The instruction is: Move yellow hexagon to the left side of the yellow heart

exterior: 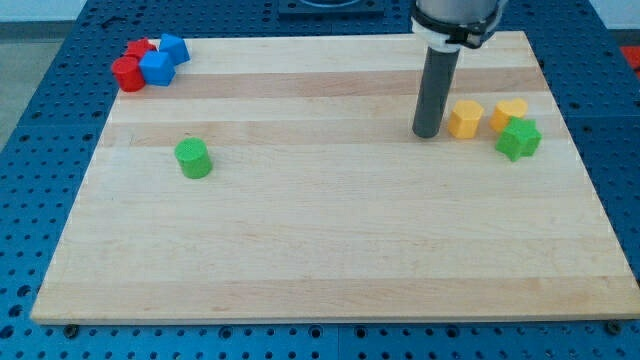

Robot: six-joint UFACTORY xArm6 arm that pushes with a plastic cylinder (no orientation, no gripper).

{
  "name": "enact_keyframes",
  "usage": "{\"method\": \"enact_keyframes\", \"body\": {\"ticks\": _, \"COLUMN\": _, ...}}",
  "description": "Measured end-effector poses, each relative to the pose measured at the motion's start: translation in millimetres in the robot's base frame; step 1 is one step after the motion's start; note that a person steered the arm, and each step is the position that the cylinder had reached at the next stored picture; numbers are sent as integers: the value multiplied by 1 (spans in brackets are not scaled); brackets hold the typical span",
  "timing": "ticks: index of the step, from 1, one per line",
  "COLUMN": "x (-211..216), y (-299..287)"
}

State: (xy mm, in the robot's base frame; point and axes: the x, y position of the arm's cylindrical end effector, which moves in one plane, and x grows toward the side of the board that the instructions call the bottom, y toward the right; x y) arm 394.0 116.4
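Note:
The yellow hexagon [464,119] lies on the wooden board at the view's right, just left of the yellow heart [509,113], with a small gap between them. My tip [428,133] stands on the board close to the hexagon's left side, nearly touching it. A green star [519,139] sits right below the heart, touching it.
A green cylinder [193,158] lies at the view's left middle. A cluster of red blocks [130,70] and blue blocks [158,67] sits at the top left corner. The board's right edge [590,170] is near the heart and star.

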Motion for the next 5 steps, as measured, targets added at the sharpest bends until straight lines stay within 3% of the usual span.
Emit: {"method": "enact_keyframes", "body": {"ticks": 5, "x": -24, "y": 44}}
